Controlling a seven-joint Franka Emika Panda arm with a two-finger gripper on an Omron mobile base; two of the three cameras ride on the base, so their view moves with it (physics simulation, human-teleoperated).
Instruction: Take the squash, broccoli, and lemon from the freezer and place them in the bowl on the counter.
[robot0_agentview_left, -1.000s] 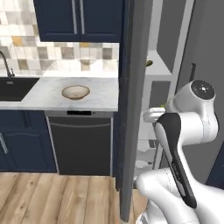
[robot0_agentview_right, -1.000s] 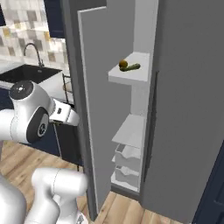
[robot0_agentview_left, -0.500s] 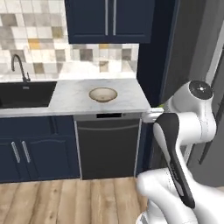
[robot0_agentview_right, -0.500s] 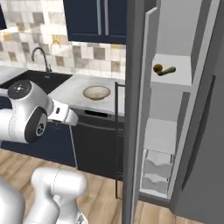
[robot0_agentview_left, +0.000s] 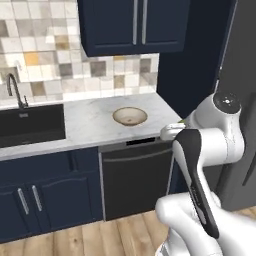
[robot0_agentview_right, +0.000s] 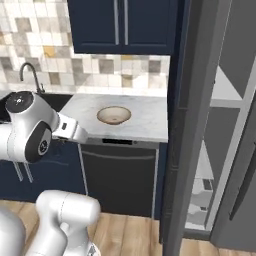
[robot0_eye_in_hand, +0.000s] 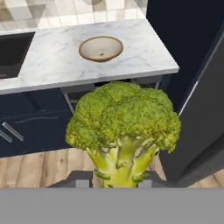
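Observation:
The broccoli (robot0_eye_in_hand: 124, 120), a lumpy green floret with a pale stalk, sits large in the hand view, and my gripper (robot0_eye_in_hand: 116, 181) is shut on its stalk. It hangs over the floor in front of the dark cabinets. The bowl (robot0_eye_in_hand: 101, 48), tan-rimmed and pale inside, stands ahead on the white marble counter (robot0_eye_in_hand: 48, 61); it also appears as the bowl (robot0_agentview_left: 130, 116) and the bowl (robot0_agentview_right: 114, 115). The freezer (robot0_agentview_right: 225, 95) stands open at the right with white shelves. The squash and the lemon are out of view.
A black sink (robot0_agentview_left: 30, 125) with a curved faucet (robot0_agentview_left: 15, 90) lies left of the bowl. A dark dishwasher front (robot0_agentview_left: 135, 175) sits under the counter. The grey freezer door (robot0_agentview_right: 192, 125) stands edge-on on my right. Navy upper cabinets (robot0_agentview_left: 135, 25) hang overhead.
The whole picture has shifted: the base has turned away from the freezer toward the counter, so the bowl now lies ahead. The gripper stays shut.

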